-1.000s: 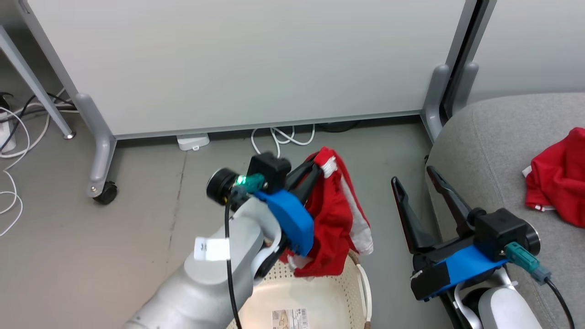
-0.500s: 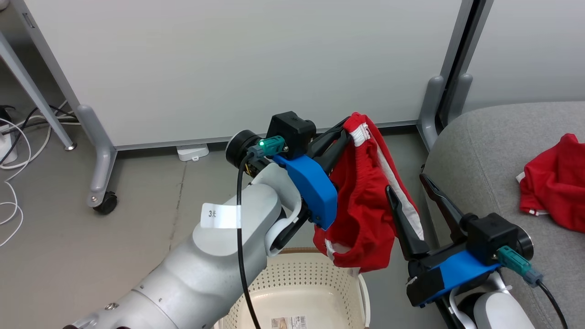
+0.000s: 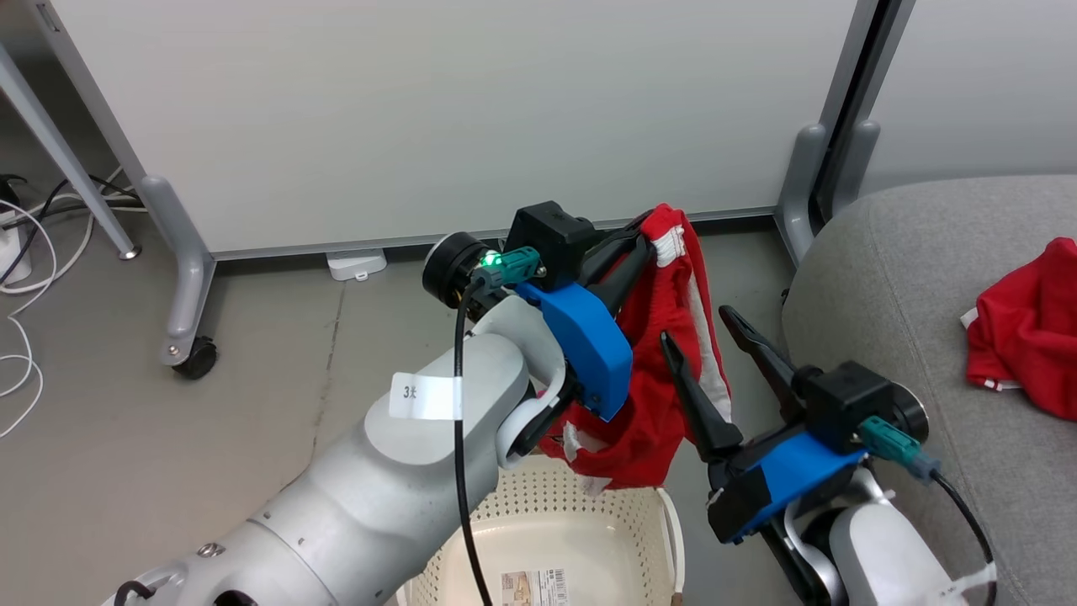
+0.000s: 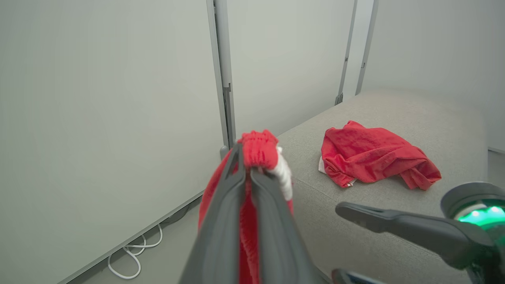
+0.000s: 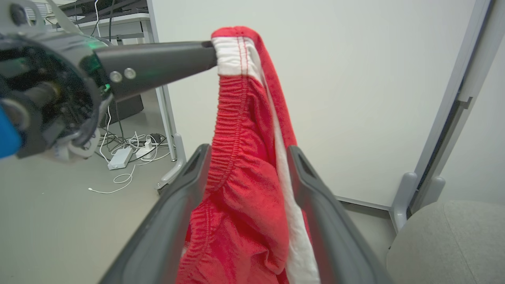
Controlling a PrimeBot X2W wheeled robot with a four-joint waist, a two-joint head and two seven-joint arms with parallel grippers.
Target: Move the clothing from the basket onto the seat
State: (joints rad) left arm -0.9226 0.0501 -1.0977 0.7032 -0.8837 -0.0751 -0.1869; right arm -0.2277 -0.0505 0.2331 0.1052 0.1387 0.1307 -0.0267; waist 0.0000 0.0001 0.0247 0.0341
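A red garment with a white stripe [image 3: 644,412] hangs by its ribbed waistband from my left gripper [image 3: 646,240], which is shut on it above the cream basket [image 3: 538,505]. The left wrist view shows the waistband [image 4: 256,148] pinched at the tips of my left gripper [image 4: 245,161]. My right gripper [image 3: 698,328] stands open, and in the right wrist view the hanging cloth [image 5: 240,197] passes between the spread fingers of that gripper [image 5: 248,149]. A second red garment [image 3: 1026,337] lies crumpled on the grey seat [image 3: 892,278], also visible as a heap [image 4: 375,157] on the cushion [image 4: 394,114].
A pale partition panel [image 3: 454,109] stands behind, its foot with a caster [image 3: 198,353] on the grey floor. Another panel post [image 3: 799,185] rises close to the seat's corner. White cables [image 3: 17,278] and a white box [image 3: 356,263] lie along the wall. A label sticker lies in the basket's bottom.
My left gripper has carried the garment up, still above the basket. My right gripper has moved left until its open fingers straddle the cloth.
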